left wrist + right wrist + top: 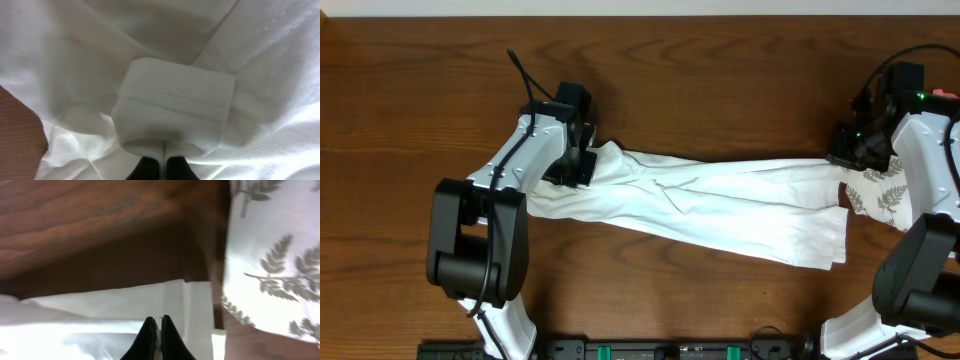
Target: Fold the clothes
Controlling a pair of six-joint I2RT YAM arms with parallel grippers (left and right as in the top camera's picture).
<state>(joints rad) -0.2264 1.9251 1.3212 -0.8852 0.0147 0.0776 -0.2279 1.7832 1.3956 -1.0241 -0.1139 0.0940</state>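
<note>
shirt lies across the middle of the table, pulled out into a long white band between the two arms. left gripper sits at the band's upper-left end, right gripper at its upper-right end, close to the frame's right edge. both are closed on cloth: in the left wrist view the fingers meet at the bottom w/ a thick roll of stitched hem bunched just above them, and in the right wrist view the fingers pinch together over a flat white edge. prob reason for this hold: w/ one end in each gripper the fabric is drawn taut so it flattens and the creases run lengthwise, giving a straight base for a fold. upper edge looks tight, while the lower edge hangs looser and sags toward the bottom right. long axis runs left to right, dipping a little toward the right; the band is narrow by the left gripper and widens to a squarer end at lower right. can't tell which end is collar and which is hem, and no chest print shows, so face up or down is unclear too. a fern cloth lies at the far right, partly under the right arm and touching or just beside the shirt's end. it's a risk, i think, since a regrip there could catch it too.
</note>
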